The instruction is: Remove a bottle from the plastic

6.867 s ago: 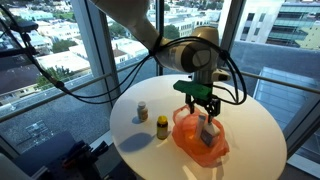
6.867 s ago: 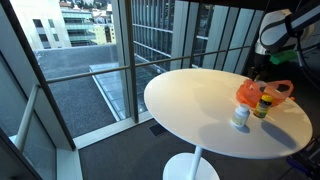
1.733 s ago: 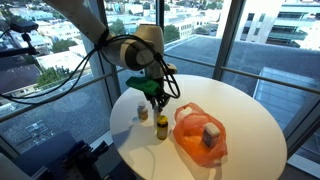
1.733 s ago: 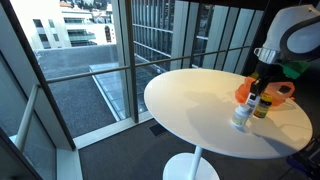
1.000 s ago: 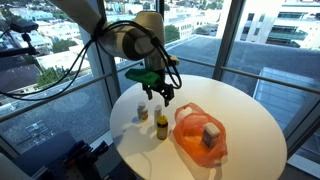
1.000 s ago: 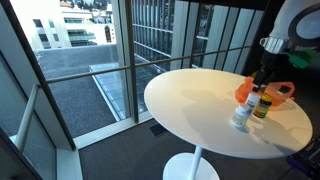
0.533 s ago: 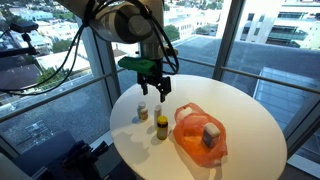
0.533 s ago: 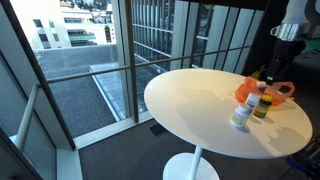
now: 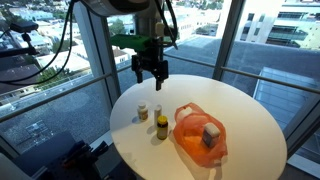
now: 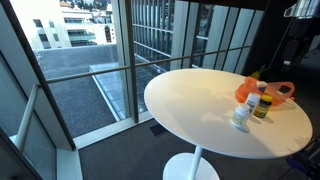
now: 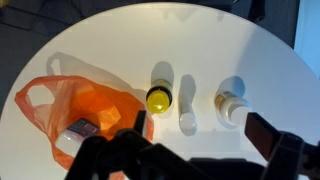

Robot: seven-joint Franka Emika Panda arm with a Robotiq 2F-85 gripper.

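White table (image 9: 245,105) carries the orange bag (image 9: 200,140), and the gripper (image 9: 150,72) has risen well above both, its fingers apart and empty. Left standing just beside the bag is the slim white bottle, near the yellow-capped bottle (image 9: 161,126), so the removal looks done.

In an exterior view, camera sat close, above tabletop, looked down across round white table (image 9: 250,115) toward tall glass windows (image 9: 60,60). In an exterior view, camera stood farther back, lower, table (image 10: 190,95) at 3 o'clock of frame. Wrist view looked straight down from high. All three shared tabletop, orange plastic bag (image 11: 60,110), yellow-capped bottle (image 11: 159,98), small white bottle (image 11: 231,105).
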